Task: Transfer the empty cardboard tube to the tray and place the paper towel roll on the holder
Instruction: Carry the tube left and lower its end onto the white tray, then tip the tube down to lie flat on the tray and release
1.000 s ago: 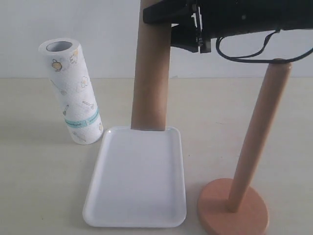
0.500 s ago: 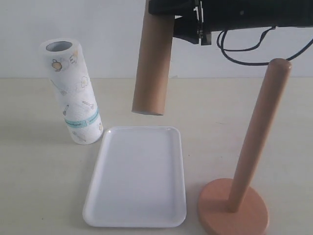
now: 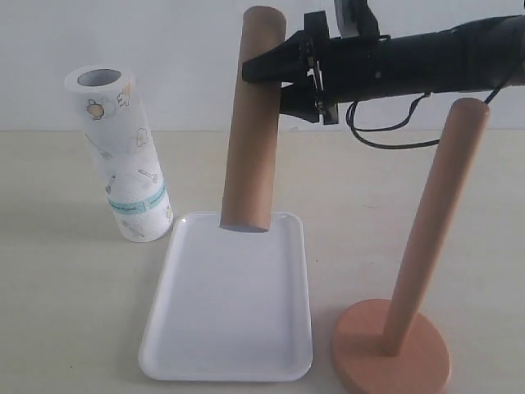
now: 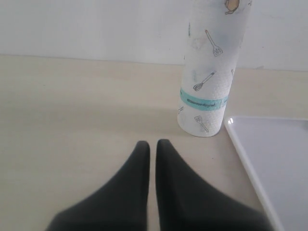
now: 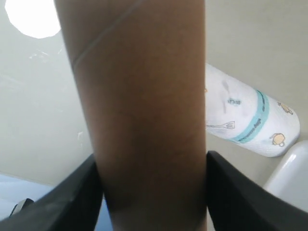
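Pale beige surface [image 3: 66, 287] carries everything here, with a white wall behind it. The white tray [image 3: 230, 320] lies flat on it near the middle, nothing lying in its near part. To the tray's right stands the reddish-brown wooden holder [image 3: 426, 246], its round base just beside the tray's near right corner and its post bare. The empty cardboard tube [image 3: 250, 123] is held nearly upright with a slight lean, its lower end over the tray's far edge; whether that end touches the tray or hangs just above it cannot be told. The paper towel roll [image 3: 123, 164] stands on end on the surface just beside the tray's far left corner, apart from the tube, its hollow core showing at the top. The right gripper [image 3: 275, 82] reaches in from the right and is closed on the tube's upper part; the right wrist view shows a black finger [image 5: 62, 202] pressed to each side of the brown cylinder. The left gripper [image 4: 152, 149] sits low over the surface near the roll, its two fingers drawn together with only a thin slit between them, and it holds nothing.
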### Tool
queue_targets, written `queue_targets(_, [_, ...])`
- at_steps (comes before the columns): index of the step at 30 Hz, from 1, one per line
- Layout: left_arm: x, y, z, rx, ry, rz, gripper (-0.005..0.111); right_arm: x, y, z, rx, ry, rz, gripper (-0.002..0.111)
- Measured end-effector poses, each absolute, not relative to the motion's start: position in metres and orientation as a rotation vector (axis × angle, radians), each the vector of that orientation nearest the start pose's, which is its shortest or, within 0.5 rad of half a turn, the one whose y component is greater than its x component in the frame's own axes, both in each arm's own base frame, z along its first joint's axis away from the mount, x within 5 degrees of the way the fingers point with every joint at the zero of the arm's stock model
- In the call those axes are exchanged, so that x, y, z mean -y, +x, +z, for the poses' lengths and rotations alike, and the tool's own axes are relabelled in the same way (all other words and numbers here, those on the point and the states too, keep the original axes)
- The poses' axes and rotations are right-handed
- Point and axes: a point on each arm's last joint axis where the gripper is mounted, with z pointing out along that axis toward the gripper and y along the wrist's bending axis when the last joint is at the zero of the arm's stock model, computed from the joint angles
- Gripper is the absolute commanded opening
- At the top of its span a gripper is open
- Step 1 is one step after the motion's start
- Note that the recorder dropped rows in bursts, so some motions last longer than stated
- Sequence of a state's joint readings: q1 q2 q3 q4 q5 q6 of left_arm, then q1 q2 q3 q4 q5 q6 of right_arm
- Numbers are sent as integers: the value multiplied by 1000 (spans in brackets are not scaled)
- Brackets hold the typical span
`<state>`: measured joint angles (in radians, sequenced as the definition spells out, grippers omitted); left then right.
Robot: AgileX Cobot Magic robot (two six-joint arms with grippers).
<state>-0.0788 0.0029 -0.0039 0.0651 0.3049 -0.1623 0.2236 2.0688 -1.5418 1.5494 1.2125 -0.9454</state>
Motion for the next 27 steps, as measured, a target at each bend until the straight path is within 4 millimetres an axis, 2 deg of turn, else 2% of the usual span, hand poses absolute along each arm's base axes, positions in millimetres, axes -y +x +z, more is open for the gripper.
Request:
queue_targets(8, [3, 54, 187, -1788, -33, -111, 4, -201, 405, 201, -2197, -467, 1758, 0])
queue_targets(10, [3, 54, 187, -1788, -33, -111, 4, -209, 404, 181, -2241, -459, 1781, 0])
queue_targets(16, [3, 54, 187, -1788, -33, -111, 4, -214, 405, 147, -2314, -418, 1805, 0])
queue_targets(27, [3, 54, 187, -1788, -33, -111, 4, -219, 400, 125, -2400, -443, 1794, 2])
